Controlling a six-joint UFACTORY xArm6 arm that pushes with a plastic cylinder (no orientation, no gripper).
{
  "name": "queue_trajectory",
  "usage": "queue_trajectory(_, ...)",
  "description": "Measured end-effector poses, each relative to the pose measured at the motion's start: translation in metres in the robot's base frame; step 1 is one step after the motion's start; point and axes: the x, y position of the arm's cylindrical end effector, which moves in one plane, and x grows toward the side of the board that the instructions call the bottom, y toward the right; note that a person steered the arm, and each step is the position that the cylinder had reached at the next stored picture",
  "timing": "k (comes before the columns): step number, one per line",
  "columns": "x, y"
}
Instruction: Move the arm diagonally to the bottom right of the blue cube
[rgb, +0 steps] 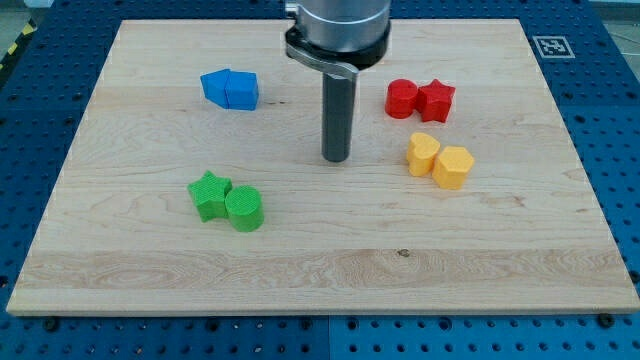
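Two blue blocks touch at the view's upper left: a blue triangular block (214, 86) on the left and the blue cube (241, 91) on its right. My tip (336, 158) rests on the wooden board near its middle, to the right of and below the blue cube, well apart from it. It touches no block.
A red cylinder (402, 98) and red star (436, 99) sit at the upper right. A yellow heart (423, 154) and yellow hexagon (453, 166) lie just right of the tip. A green star (209, 195) and green cylinder (244, 208) lie at lower left.
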Motion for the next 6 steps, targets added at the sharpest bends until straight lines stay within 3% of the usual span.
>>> queue_trajectory(6, -0.039, -0.057)
